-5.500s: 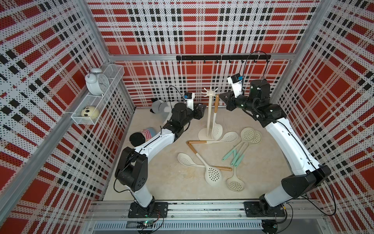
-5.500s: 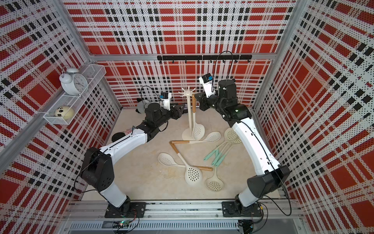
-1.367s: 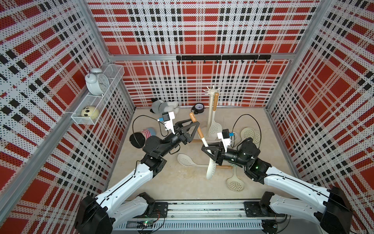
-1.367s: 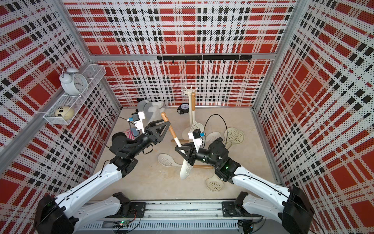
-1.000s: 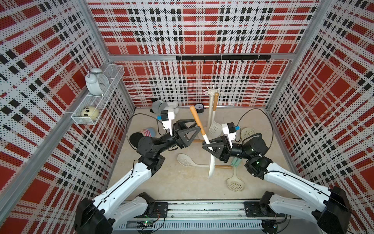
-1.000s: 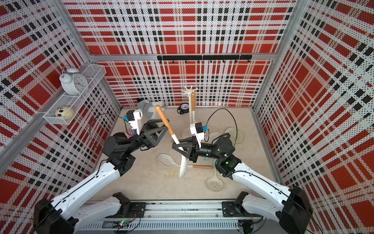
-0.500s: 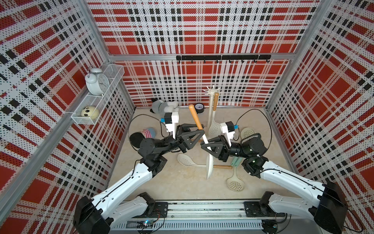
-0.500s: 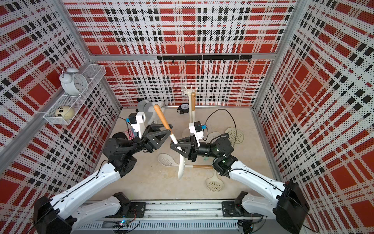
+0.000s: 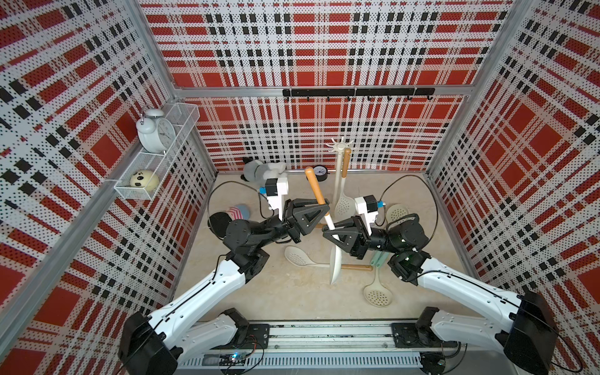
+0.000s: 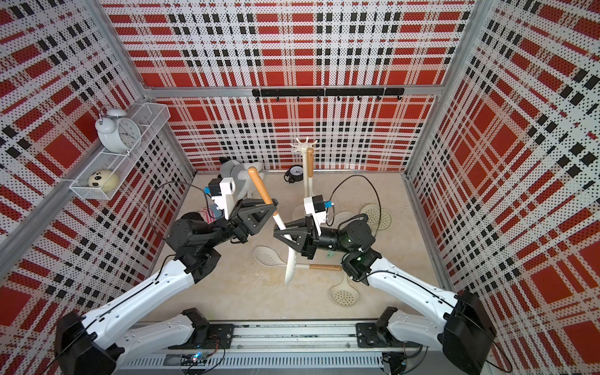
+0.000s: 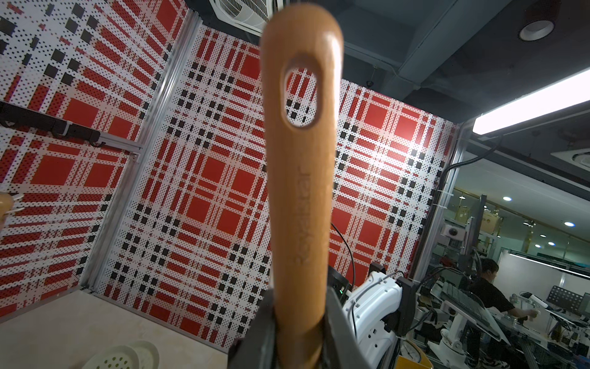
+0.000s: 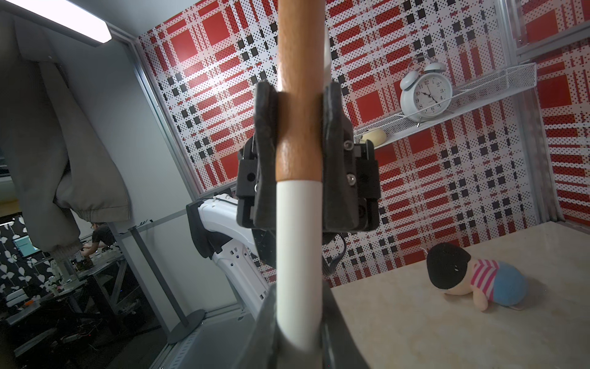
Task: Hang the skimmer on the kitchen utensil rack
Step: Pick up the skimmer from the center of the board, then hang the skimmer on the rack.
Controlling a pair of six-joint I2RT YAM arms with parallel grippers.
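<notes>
Above the tabletop (image 9: pixel 285 302), your left gripper (image 9: pixel 320 207) has just clamped the handle of the skimmer (image 9: pixel 335 264). Your right gripper (image 9: pixel 330 231) still pinches its shaft; handover looks nearly done.

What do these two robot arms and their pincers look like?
The left arm and right arm match: glossy white shells on the long links, bulky black joints, black bases on a silver rail. The left pincer and right pincer are matte black, with open triangular frames and flat dark pads. Each wrist carries a white camera block with a blue plug and a looping black cable.
</notes>
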